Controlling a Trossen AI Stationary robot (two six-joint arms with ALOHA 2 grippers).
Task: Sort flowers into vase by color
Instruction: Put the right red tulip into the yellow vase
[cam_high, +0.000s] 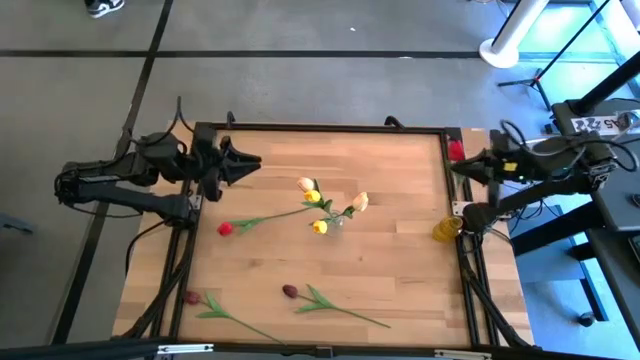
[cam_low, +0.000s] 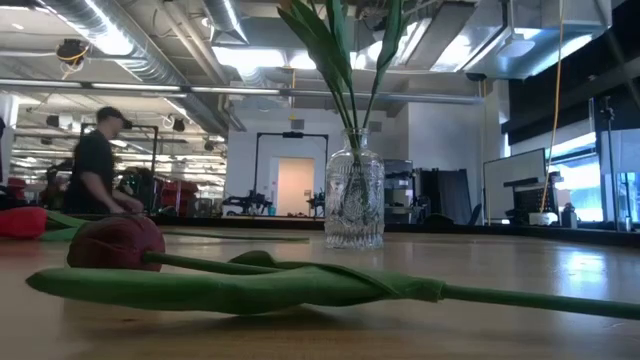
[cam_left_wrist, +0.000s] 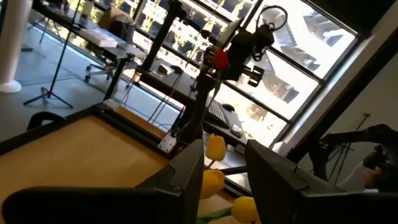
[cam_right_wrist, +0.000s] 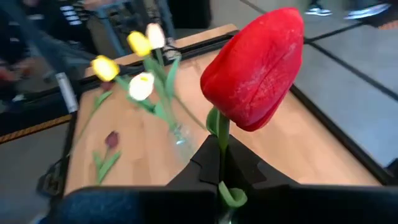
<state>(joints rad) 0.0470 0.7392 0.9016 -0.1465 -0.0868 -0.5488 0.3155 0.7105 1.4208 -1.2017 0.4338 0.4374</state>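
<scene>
The table (cam_high: 400, 260) was pale wood planks, smooth with a slight sheen, framed in matt black metal. The vase (cam_low: 354, 200) was clear ribbed glass, pretty shiny. The red tulip (cam_right_wrist: 256, 68) looked like fabric, with a fine matt grain on the petals, while its stem looked like smooth plastic. The maroon tulip (cam_low: 115, 243) up close looked matt too, and its leaf was dull green. Both grippers' fingers (cam_left_wrist: 186, 177) were dark matt plastic.

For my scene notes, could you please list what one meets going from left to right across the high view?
Left gripper → red tulip lying on the table → vase with yellow tulips → yellow vase → right gripper holding a red tulip.
</scene>
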